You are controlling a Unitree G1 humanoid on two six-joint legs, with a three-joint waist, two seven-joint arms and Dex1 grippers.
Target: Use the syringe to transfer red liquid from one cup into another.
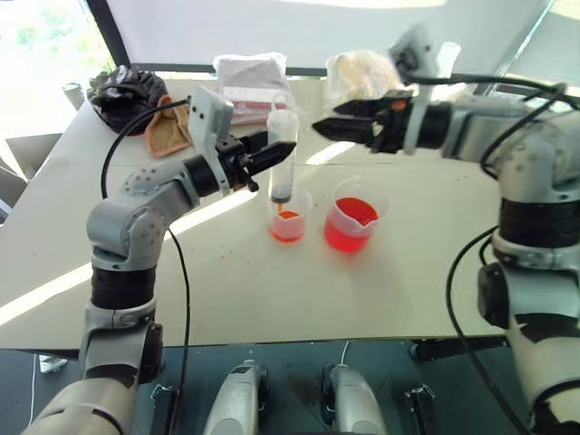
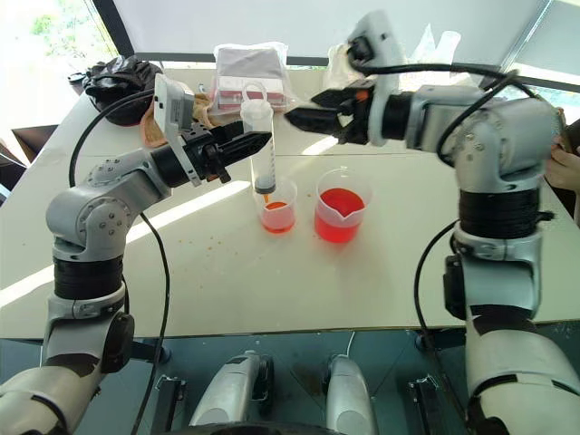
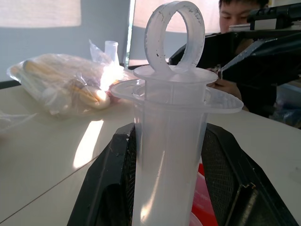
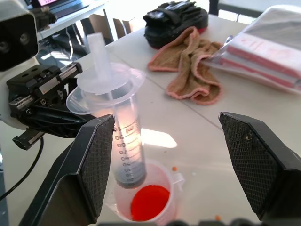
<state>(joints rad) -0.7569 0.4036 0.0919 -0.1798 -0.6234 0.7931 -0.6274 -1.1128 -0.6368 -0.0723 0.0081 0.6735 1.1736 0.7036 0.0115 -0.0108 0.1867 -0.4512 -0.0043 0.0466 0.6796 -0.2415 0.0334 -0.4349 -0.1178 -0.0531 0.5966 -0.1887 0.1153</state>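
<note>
Left gripper (image 2: 243, 145) clamps the syringe (image 2: 260, 149) upright over the small cup (image 2: 277, 207) — plunger down, discharge apparently done. Right gripper (image 4: 162, 155) gapes empty. Next, presumably: refill at the beaker (image 2: 341, 216), 3 o'clock of the small cup.

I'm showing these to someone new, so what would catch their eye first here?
Probably the syringe, held upright by the left pincer with its tip over the smaller cup, which has a little red liquid in it. Next to that cup stands the wider beaker, much fuller of bright red. The right pincer hangs open beside the plunger top.
</note>
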